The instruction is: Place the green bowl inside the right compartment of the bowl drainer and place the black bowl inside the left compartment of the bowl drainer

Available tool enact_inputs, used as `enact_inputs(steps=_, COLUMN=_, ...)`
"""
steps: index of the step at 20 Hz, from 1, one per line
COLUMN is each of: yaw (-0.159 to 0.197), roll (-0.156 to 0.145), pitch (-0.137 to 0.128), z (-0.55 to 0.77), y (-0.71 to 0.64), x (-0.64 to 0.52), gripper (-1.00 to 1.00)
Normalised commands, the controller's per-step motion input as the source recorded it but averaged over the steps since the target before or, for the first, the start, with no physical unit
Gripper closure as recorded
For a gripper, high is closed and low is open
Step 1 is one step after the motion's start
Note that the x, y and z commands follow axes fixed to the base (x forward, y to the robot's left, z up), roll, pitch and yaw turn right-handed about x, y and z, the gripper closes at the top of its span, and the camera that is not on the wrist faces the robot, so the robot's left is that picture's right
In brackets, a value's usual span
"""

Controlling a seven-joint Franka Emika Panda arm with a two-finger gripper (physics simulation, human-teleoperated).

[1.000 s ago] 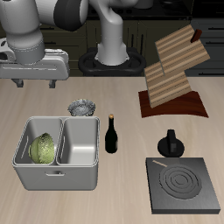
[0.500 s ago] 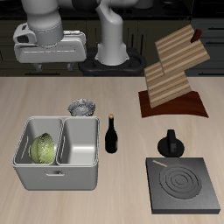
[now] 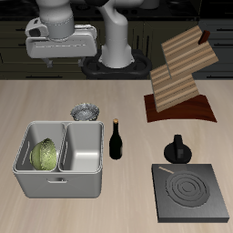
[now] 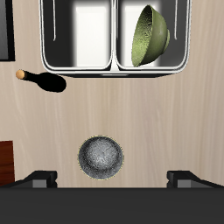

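Fingers point(image 4: 41, 178) of the gripper point(image 4: 112, 178) stand wide apart, holding nothing, high above the black bowl point(image 3: 85, 112), which sits on the worktop point(image 3: 127, 100) just behind the bowl drainer point(image 3: 58, 176). The green bowl point(image 3: 44, 155) lies tilted in its right compartment.

A pale wood-grain table point(image 3: 55, 209) stands before dark cabinets point(image 3: 182, 23) along the back.
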Motion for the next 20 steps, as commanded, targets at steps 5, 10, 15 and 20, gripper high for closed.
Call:
enact_inputs(steps=5, yaw=-0.011, roll=0.018, pitch=-0.036, z=0.01, y=0.07, x=-0.31, gripper=-1.0)
enact_inputs(steps=10, yaw=-0.029, roll=-0.004, pitch=0.01, z=-0.15, y=-0.05, x=-0.14, gripper=-1.0)
enact_inputs(steps=15, yaw=-0.005, roll=0.031, pitch=-0.027, z=-0.05, y=0.07, x=-0.32, gripper=-1.0)
enact_inputs(steps=20, yaw=0.018, roll=-0.001, pitch=-0.025, z=-0.07, y=0.03, x=-0.17, gripper=-1.0)
